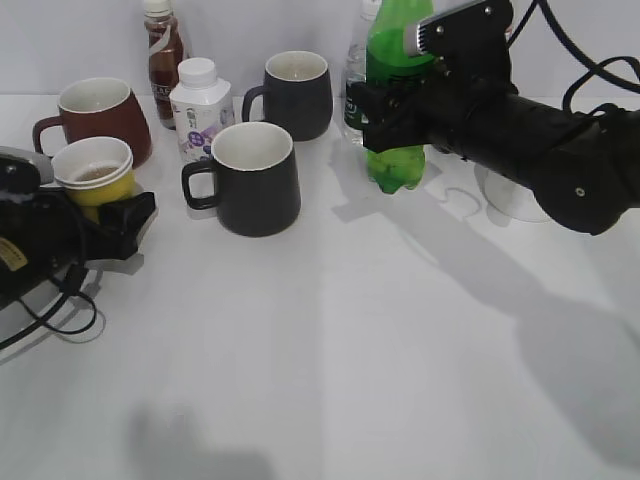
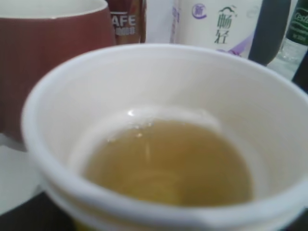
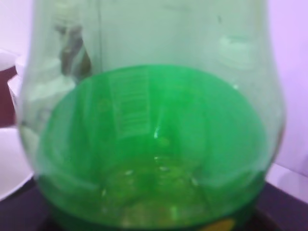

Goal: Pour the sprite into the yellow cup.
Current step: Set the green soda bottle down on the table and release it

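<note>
The yellow cup (image 1: 101, 186) is at the far left, between the fingers of my left gripper (image 1: 118, 212), which is opening around its lower body. In the left wrist view the cup (image 2: 159, 91) fills the frame, with a little yellowish liquid at the bottom. The sprite (image 1: 397, 165), a green bottle, is held upright at the back right. My right gripper (image 1: 395, 110) is shut on its middle. I cannot tell if its base touches the table. In the right wrist view the sprite (image 3: 154, 120) fills the frame, with liquid low inside. Its cap is out of view.
A brown mug (image 1: 95, 115) stands behind the cup. A dark mug (image 1: 255, 180) stands at the centre left and another dark mug (image 1: 298, 95) behind it. A white drink bottle (image 1: 198, 105), a coffee bottle (image 1: 162, 50) and a clear water bottle (image 1: 355, 70) line the back. A white object (image 1: 510, 195) sits under my right arm.
</note>
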{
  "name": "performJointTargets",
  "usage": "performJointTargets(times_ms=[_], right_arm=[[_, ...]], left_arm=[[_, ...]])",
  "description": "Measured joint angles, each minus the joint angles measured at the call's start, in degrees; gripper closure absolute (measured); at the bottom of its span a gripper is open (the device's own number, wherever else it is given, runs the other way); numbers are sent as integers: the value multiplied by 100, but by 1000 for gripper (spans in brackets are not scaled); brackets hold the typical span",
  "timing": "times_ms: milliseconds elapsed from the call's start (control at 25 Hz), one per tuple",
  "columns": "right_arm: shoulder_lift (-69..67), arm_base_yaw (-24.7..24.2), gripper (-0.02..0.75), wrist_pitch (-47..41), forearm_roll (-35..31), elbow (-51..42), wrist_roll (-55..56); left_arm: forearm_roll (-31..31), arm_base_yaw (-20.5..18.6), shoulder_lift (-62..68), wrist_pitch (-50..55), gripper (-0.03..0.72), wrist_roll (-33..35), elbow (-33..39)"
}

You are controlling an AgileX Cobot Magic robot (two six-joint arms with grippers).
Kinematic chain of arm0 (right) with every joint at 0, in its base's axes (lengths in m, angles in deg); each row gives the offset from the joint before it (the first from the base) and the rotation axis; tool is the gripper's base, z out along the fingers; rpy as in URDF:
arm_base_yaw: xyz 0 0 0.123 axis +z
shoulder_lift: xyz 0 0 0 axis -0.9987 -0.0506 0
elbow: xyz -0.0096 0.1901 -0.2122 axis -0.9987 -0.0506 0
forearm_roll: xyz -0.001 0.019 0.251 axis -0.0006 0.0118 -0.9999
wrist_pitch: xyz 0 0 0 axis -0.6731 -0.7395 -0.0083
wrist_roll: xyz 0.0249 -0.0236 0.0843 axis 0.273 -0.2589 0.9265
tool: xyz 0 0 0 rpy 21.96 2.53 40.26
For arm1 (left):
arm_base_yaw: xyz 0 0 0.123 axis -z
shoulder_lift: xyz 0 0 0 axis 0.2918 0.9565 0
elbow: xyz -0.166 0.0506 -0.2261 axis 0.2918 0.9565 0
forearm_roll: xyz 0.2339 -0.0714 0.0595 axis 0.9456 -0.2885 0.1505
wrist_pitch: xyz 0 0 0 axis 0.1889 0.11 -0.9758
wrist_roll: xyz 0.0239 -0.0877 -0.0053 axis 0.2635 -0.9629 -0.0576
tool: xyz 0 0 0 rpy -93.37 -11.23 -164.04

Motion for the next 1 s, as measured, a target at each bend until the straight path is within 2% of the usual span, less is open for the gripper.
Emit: performJointTargets(times_ms=[280, 1000], right_arm=[[-136, 0, 291, 343, 5, 0, 175], [-496, 0, 286, 288, 51, 0, 413]], left_arm=[[13, 0, -385, 8, 64, 0, 406], [-77, 0, -1204, 8, 62, 0, 1513]])
